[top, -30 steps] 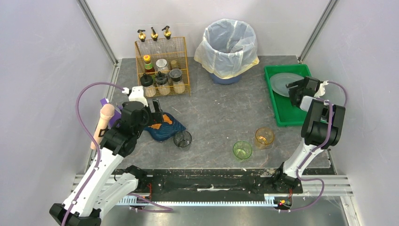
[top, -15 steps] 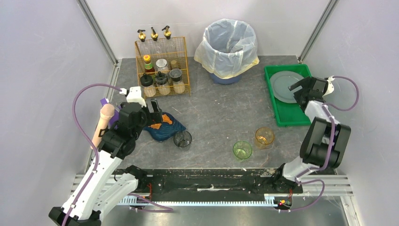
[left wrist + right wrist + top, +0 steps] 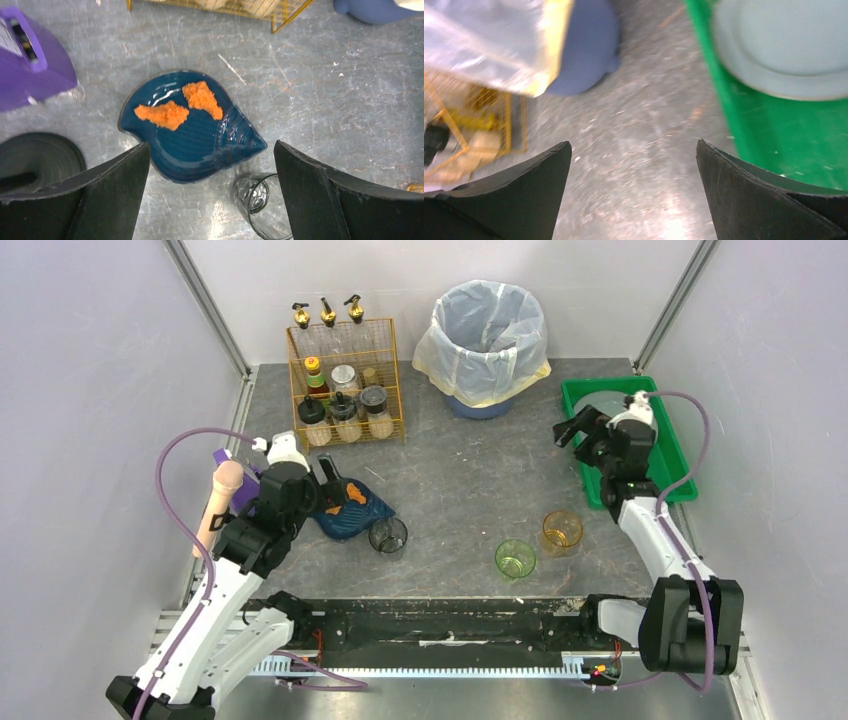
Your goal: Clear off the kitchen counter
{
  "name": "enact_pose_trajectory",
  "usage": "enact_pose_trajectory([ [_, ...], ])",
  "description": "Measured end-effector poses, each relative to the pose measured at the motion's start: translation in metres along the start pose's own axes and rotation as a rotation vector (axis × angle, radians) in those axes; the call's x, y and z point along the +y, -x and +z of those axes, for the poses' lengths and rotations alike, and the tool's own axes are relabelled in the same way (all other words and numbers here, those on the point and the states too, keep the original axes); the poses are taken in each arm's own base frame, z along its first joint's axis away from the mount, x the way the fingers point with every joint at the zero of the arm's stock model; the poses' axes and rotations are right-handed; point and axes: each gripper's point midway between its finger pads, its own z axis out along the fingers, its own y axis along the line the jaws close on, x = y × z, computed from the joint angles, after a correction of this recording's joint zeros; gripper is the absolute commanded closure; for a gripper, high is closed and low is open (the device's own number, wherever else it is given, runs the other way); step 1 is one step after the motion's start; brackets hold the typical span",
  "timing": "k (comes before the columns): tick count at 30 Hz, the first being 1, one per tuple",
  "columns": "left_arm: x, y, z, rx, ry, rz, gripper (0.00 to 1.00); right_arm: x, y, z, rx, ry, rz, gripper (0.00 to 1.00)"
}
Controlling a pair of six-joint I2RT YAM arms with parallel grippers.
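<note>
The kitchen counter (image 3: 460, 475) is a dark grey veined slab. On it lie a blue leaf-shaped dish (image 3: 352, 508) with two orange scraps, a clear glass (image 3: 388, 535), a green glass (image 3: 515, 559) and an orange glass (image 3: 562, 531). My left gripper (image 3: 330, 480) is open and empty above the dish (image 3: 192, 127), with the clear glass (image 3: 260, 205) by its right finger. My right gripper (image 3: 582, 430) is open and empty over the left rim of the green tray (image 3: 670, 435), which holds a grey plate (image 3: 603, 405).
A lined trash bin (image 3: 487, 335) stands at the back centre and a yellow wire rack (image 3: 343, 380) of bottles at the back left. A purple object (image 3: 222, 458) and a beige handle (image 3: 218, 505) lie at the left edge. A black rail (image 3: 430, 620) runs along the near edge.
My right arm has swung left off the tray's right side, and its gripper now hangs over the tray's left rim. My left arm has barely moved.
</note>
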Motion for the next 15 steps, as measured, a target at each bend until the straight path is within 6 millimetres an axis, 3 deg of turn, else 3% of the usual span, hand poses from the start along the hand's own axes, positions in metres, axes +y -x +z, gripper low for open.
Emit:
enact_pose_trajectory([
  [4,0.008,-0.026,0.006,0.06,0.041,-0.076,0.06,0.048,-0.017,-0.009,0.015,0.165,-0.088,0.02],
  [7,0.016,-0.049,0.01,0.112,0.085,-0.138,0.07,0.065,-0.036,-0.017,0.035,0.252,-0.122,0.02],
  [15,0.047,-0.109,0.02,0.197,0.226,-0.258,0.15,0.081,-0.099,-0.036,0.171,0.401,-0.173,0.04],
])
